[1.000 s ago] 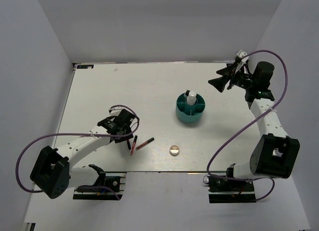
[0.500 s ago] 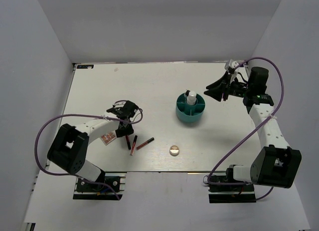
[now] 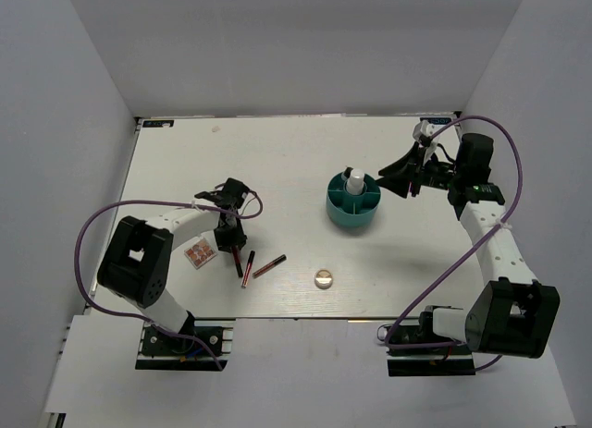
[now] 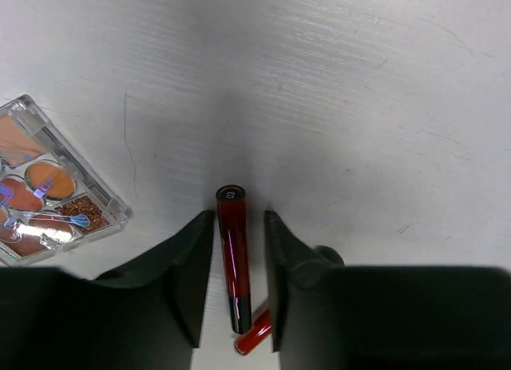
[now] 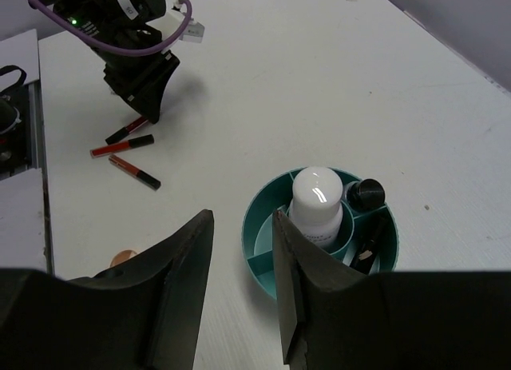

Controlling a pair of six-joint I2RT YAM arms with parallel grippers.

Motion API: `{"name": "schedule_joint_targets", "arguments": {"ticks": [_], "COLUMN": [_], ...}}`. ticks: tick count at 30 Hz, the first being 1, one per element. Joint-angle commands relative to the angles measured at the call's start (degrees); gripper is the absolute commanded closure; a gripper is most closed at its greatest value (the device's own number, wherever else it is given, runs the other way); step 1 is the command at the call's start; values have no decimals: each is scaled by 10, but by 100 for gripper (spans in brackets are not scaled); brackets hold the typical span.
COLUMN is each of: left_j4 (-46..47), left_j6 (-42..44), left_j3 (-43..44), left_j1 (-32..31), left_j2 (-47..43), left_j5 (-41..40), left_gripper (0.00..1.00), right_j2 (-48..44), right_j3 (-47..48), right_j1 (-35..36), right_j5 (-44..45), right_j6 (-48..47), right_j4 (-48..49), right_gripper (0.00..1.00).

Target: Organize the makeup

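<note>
We count three thin sticks on the white table (image 3: 277, 160), all near its left front. The first stick (image 4: 232, 250), red with a black end, lies between the fingers (image 4: 192, 266) of the left gripper (image 3: 233, 234). Its jaws stand narrowly apart, one on each side of the stick. A strip of table shows on one side, so they straddle the stick and do not clamp it. The second stick (image 3: 247, 269) and the third stick (image 3: 269, 265) lie just beside it, toward the near edge, the two splayed apart at their far ends.

There is one square palette (image 4: 48, 210), clear-lidded with pink and brown pans. It lies flat, close beside the left gripper and touching nothing. There is one round compact (image 3: 323, 278), alone near the front edge, between the sticks and the cup and well apart from both.

One teal divided cup (image 5: 263, 262) stands right of the table's middle. We count three things in it. A white bottle (image 5: 315, 198) stands upright in one compartment. A black round-topped piece (image 5: 367, 194) sits in the next. A dark thin piece (image 5: 363, 254) leans in another; we cannot tell what these two are.

The right gripper (image 5: 241, 218) hangs above the table just beside the cup. Its jaws are partly apart with nothing between them.
</note>
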Motion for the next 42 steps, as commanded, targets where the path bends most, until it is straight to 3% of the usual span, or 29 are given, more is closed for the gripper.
{"name": "schedule_joint_targets", "arguments": {"ticks": [1,10,11,12,14,19,25,31,34,39,42], "left_j4": [6,12,4,-2,-16,1,97,307,409,472,501], "left_j6": [28,48,52,55,74,132,152,93,67,67,69], "left_j3": [-1,1,8,35,66,199,277,262,256,293,297], "left_j1": [6,16,16,16,16,4,-1,-23,-48,-86,-95], "left_j2": [16,11,-1,-6,-26,-49,-24,3,30,88,116], "left_j5": [52,73,59,52,44,75,234,339,354,344,321], "left_gripper": [61,83,85,86,88,93,94,94,94,94,94], "right_j2": [-20,-31,-33,-33,-33,-29,-31,-41,-50,-57,-59], "right_j3": [-14,-24,-23,-20,-14,-13,-16,-26,-38,-45,-45], "right_j1": [1,2,2,2,3,7,9,9,9,9,7], "right_j5": [-12,-16,-20,-33,-50,-83,-79,-55,-47,-42,-40], "right_j6": [18,17,9,-2,-57,-106,-106,-86,-69,-65,-68], "right_j4": [24,22,16,-6,-41,-88,-88,-66,-39,-34,-41], "right_gripper": [59,57,54,43,31,33,36,44,55,86,91]}}
